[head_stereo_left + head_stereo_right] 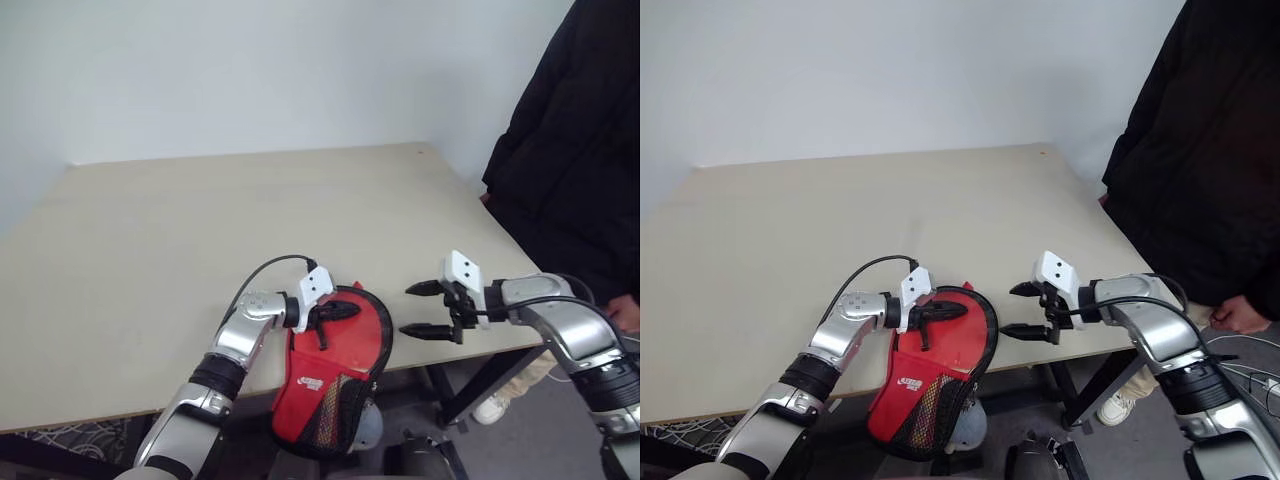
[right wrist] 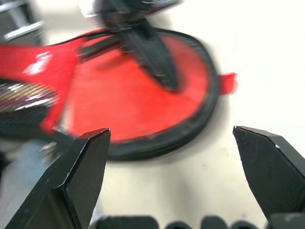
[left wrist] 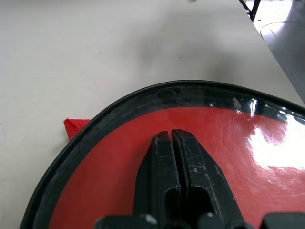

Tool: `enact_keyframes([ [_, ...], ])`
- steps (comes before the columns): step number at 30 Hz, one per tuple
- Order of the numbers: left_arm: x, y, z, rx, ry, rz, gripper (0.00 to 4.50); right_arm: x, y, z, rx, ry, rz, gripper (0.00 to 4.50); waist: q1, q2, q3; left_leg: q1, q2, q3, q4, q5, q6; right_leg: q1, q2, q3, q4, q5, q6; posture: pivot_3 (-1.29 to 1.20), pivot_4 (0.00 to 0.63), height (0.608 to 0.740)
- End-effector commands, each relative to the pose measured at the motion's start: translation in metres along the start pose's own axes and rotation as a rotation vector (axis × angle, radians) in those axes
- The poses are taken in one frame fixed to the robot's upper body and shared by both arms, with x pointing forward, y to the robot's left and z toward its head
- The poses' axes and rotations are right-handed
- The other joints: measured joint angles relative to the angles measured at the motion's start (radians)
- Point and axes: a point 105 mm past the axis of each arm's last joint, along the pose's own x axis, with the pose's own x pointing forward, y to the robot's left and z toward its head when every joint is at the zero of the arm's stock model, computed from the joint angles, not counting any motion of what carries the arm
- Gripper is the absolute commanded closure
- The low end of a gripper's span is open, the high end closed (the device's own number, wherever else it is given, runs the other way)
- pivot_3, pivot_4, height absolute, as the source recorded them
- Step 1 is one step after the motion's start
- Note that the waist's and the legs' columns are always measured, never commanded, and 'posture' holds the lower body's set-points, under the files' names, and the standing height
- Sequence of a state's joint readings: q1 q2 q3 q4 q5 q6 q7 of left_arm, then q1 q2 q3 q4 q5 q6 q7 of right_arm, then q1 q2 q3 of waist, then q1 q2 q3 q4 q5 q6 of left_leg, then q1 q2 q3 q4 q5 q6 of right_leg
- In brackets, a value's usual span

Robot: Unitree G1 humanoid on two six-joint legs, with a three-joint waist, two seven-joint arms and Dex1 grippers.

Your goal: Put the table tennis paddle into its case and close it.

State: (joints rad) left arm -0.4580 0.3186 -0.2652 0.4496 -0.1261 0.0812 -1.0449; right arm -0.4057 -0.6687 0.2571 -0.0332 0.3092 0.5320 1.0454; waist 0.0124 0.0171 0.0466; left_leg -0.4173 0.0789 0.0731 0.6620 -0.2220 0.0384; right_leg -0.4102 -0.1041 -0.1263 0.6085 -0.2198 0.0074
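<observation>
Left gripper (image 1: pixel 338 312): fingers pressed together, laid flat on the clear red face of the case; it presses down and pinches nothing that can be seen
Right gripper (image 1: pixel 424 309): jaws spread wide, empty, hovering over the table edge
Case (image 1: pixel 340 365): directly under the left gripper's tips and just to the left of the right gripper's open jaws; round end on the table (image 1: pixel 150 250), narrow mesh end hanging off the near edge
Table tennis paddle: a red disc shows through the clear half under the left gripper; whether this is the bat or the case's own panel cannot be told, and no handle is visible
Red tab (image 3: pixel 75 128): sticks out from the rim on the far side of the case, beyond the left gripper's tips
Closure: zip state along the black edging cannot be read
Person (image 1: pixel 580 150): dark-clothed, standing just beyond the right gripper at the table corner
Risk, slide-off: much of the case overhangs; a sideways push from the right gripper could drag it off the table if the left gripper's pressure is light
Risk, missed grip: the rim is thin and low; open jaws arriving too high would close on air
</observation>
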Motion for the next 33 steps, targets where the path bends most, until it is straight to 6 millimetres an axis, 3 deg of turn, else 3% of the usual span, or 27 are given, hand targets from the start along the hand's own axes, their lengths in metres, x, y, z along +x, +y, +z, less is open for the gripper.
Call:
enact_keyframes([
  [1, -0.012, 0.005, -0.006, -0.025, 0.018, 0.041, 4.50, 0.001, -0.012, 0.009, 0.016, -0.016, -0.076, 0.03, 0.000, 0.000, 0.000, 0.000, 0.000, 0.000, 0.001, 0.000, 0.000, -0.001, 0.000, 0.000, 0.000, 0.002, 0.000, 0.00, 0.000, 0.725],
  [8, -0.021, 0.006, 0.008, -0.017, -0.025, 0.065, 4.50, 0.014, -0.007, 0.002, 0.073, -0.002, -0.079, 0.03, 0.000, -0.001, 0.000, -0.002, -0.004, 0.004, 0.003, 0.000, 0.000, -0.013, 0.000, 0.002, 0.002, 0.017, -0.001, 0.00, 0.000, 0.725],
  [10, -0.027, 0.007, 0.023, -0.009, -0.078, 0.082, 4.50, 0.022, 0.000, -0.001, 0.103, -0.004, -0.061, 0.03, 0.000, -0.003, 0.000, -0.005, -0.008, 0.004, 0.003, -0.002, -0.003, -0.016, 0.000, 0.005, 0.003, 0.037, -0.008, 0.00, 0.000, 0.725],
  [13, -0.034, 0.009, 0.034, -0.002, -0.113, 0.101, 4.50, 0.031, 0.006, -0.002, 0.129, -0.002, -0.046, 0.03, 0.000, -0.005, 0.001, -0.013, -0.007, 0.004, 0.003, -0.002, -0.004, -0.023, 0.003, 0.004, 0.006, 0.037, -0.009, 0.00, 0.000, 0.725],
  [21, -0.059, 0.015, 0.046, -0.017, -0.151, 0.183, 4.50, 0.050, 0.024, 0.001, 0.163, -0.012, -0.002, 0.03, -0.001, -0.006, 0.002, -0.013, -0.007, 0.006, 0.006, -0.003, -0.005, -0.028, 0.002, 0.004, 0.015, 0.032, -0.012, 0.00, 0.000, 0.725],
  [28, -0.084, 0.019, 0.051, -0.050, -0.180, 0.273, 4.50, 0.060, 0.025, 0.004, 0.161, -0.024, -0.008, 0.03, 0.000, -0.006, 0.002, -0.013, -0.007, 0.005, 0.007, -0.003, -0.005, -0.028, 0.002, 0.004, 0.015, 0.032, -0.012, 0.00, 0.000, 0.725],
  [33, -0.093, 0.021, 0.048, -0.066, -0.177, 0.317, 4.50, 0.064, 0.021, 0.009, 0.154, -0.046, -0.026, 1.11, -0.001, -0.006, 0.002, -0.013, -0.007, 0.006, 0.007, -0.003, -0.005, -0.028, 0.002, 0.004, 0.015, 0.032, -0.012, 0.00, 0.000, 0.725],
])
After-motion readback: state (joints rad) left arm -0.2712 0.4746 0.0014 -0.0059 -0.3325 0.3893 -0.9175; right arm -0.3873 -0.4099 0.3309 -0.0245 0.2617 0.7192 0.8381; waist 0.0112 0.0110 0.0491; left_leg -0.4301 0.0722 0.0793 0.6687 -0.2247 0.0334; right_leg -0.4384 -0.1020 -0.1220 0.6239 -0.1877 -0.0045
